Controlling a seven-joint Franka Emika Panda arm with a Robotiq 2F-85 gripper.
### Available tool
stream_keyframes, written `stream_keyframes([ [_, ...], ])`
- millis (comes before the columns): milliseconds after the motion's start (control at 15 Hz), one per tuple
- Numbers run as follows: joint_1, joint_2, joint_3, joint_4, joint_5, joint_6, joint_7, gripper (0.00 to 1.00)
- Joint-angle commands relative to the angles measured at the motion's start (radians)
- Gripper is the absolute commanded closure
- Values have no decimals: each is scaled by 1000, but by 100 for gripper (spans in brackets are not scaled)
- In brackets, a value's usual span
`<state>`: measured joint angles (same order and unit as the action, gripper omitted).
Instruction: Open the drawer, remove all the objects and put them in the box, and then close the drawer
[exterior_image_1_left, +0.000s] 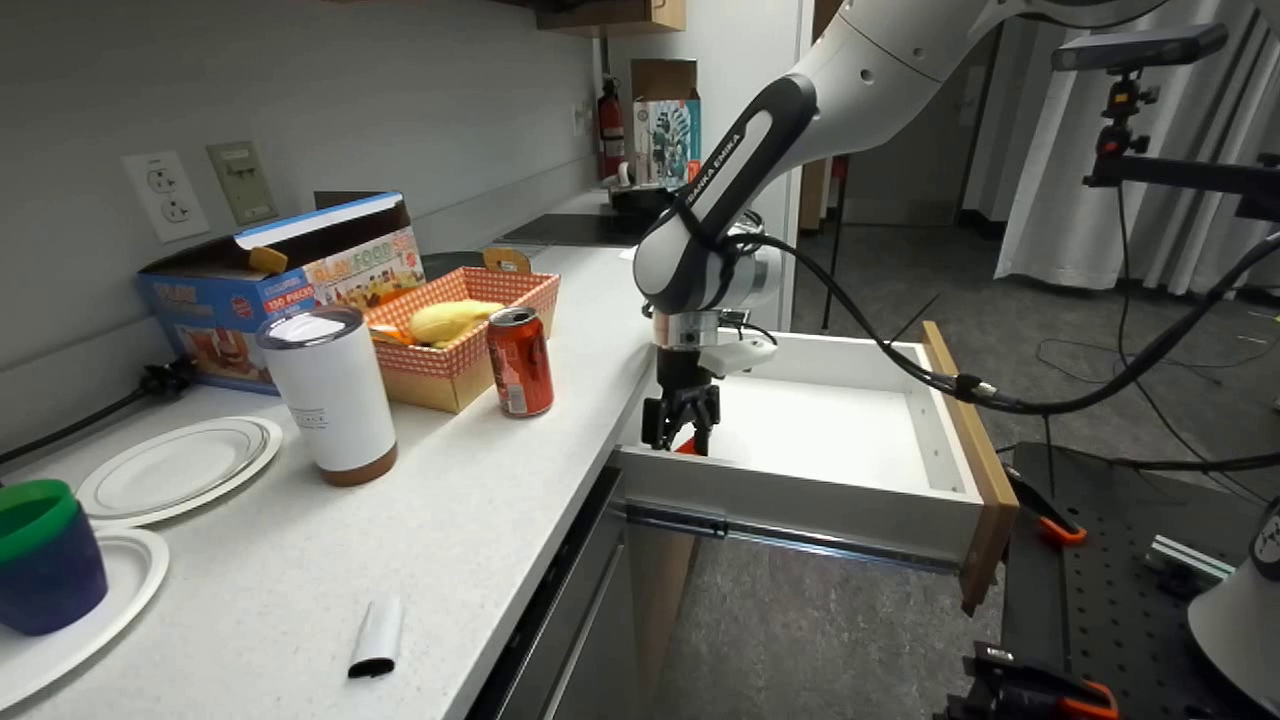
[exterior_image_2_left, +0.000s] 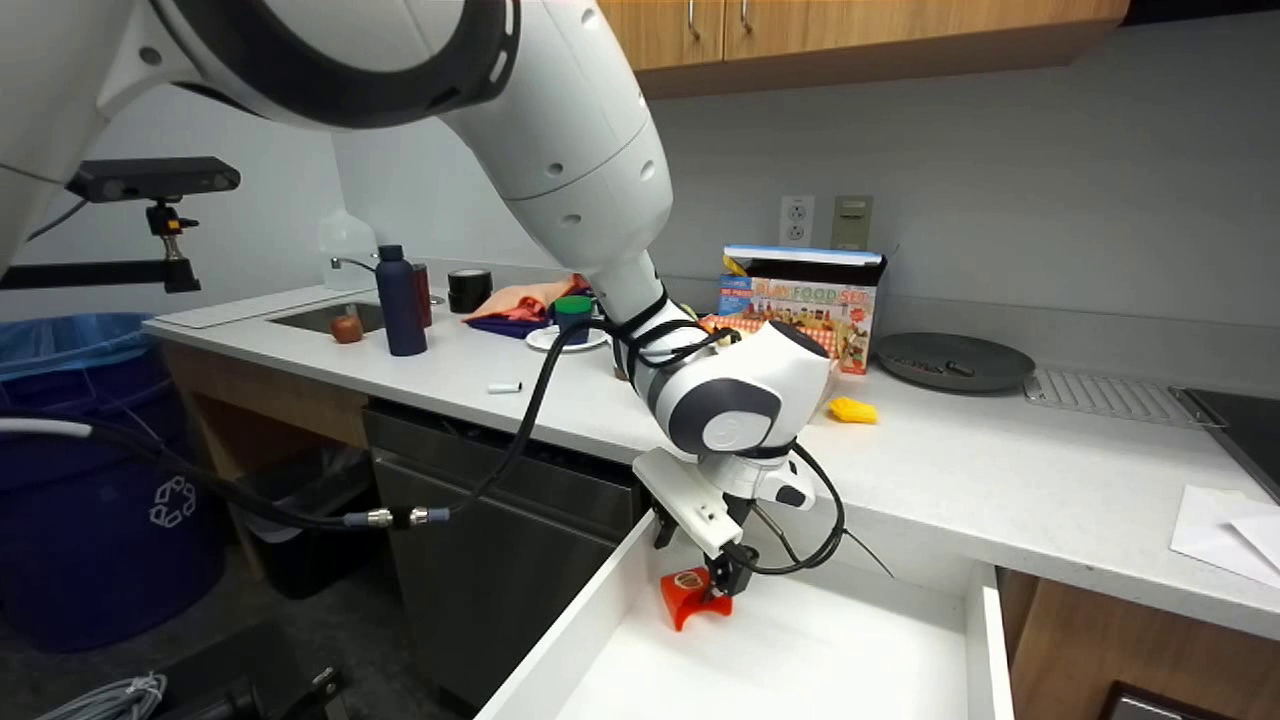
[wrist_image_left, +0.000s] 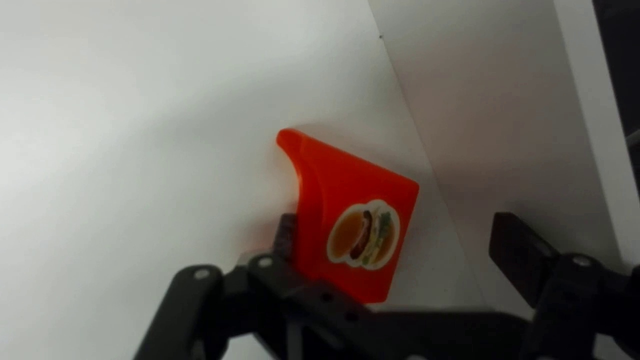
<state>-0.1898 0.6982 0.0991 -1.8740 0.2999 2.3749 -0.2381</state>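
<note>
One red piece between parted fingers

Two fingers of the gripper stand well apart inside the pulled-out drawer, one on each side of the red piece, which lies on the drawer's floor and bears a burger picture. In the wrist view one fingertip is right at the piece's curved edge; whether they touch cannot be told. The other is near the drawer's side wall. In both exterior views the piece lies close to the drawer's corner at the counter end.

Toward the surface's back edge stands the red-checked box, a yellow curved piece in it. A red can stands upright just beside one of its corners, with a white tumbler and the blue printed box also near.
</note>
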Motion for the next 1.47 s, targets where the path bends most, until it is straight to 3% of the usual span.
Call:
stream_keyframes([
  [0,-32,39,36,55,35,-25,-49,27],
  [67,-34,42,38,61,36,-24,-50,32],
  [600,-53,38,40,75,41,-15,-43,95],
  [1200,-8,-130,-69,-124,-63,-17,30,99],
  [1400,29,-208,-139,-211,-159,-12,106,99],
])
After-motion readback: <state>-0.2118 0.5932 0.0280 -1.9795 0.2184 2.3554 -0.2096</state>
